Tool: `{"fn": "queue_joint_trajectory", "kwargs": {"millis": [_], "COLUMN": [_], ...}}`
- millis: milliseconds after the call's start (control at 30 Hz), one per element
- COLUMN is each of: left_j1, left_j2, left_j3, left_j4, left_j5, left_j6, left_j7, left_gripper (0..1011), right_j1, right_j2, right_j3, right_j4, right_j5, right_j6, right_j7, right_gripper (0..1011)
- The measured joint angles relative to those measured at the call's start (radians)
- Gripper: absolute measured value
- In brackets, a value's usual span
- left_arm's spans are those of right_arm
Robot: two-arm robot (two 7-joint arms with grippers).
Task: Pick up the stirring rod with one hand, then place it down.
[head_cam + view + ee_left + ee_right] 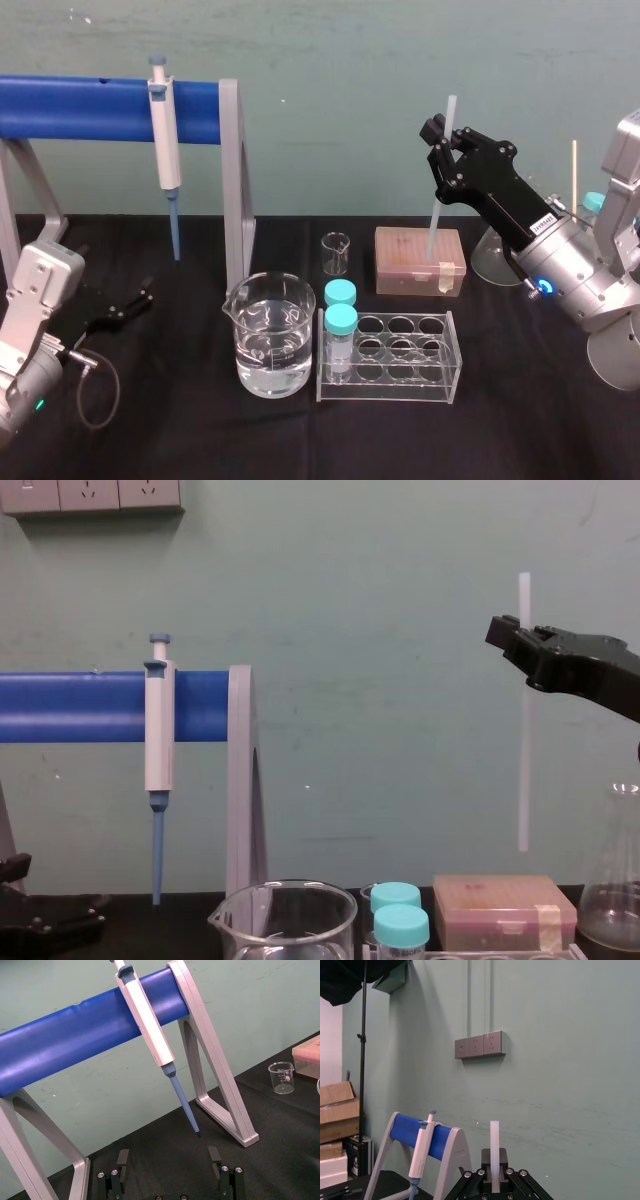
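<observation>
Now right gripper (441, 132) pinches stirring rod (437, 215) upright, high over pink tip box (420, 262), counter (540, 400) back right. Lower slowly, tip rod flat onto bare counter, then let go. Left gripper (120, 305) wide, left edge.

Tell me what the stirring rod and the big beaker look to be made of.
The stirring rod, gripped by the right claw above the table: milky, translucent, matte; probably frosted plastic, possibly glass. The beaker: clear, glossy, water visible through its wall; likely glass, perhaps plastic. The left claw rests at the table's left.
</observation>
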Motion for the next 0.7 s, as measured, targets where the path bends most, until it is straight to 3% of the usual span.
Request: {"fn": "queue_joint_trajectory", "kwargs": {"millis": [700], "left_j1": [0.000], "left_j2": [0.000], "left_j3": [0.000], "left_j4": [0.000], "left_j5": [0.000], "left_j6": [0.000], "left_j7": [0.000], "left_gripper": [1000], "right_j1": [-0.005], "right_j2": [0.005], "right_j3": [-0.001], "right_j4": [-0.006], "right_j5": [0.000], "right_j6": [0.000], "right_j7": [0.003], "right_gripper": [70]}}
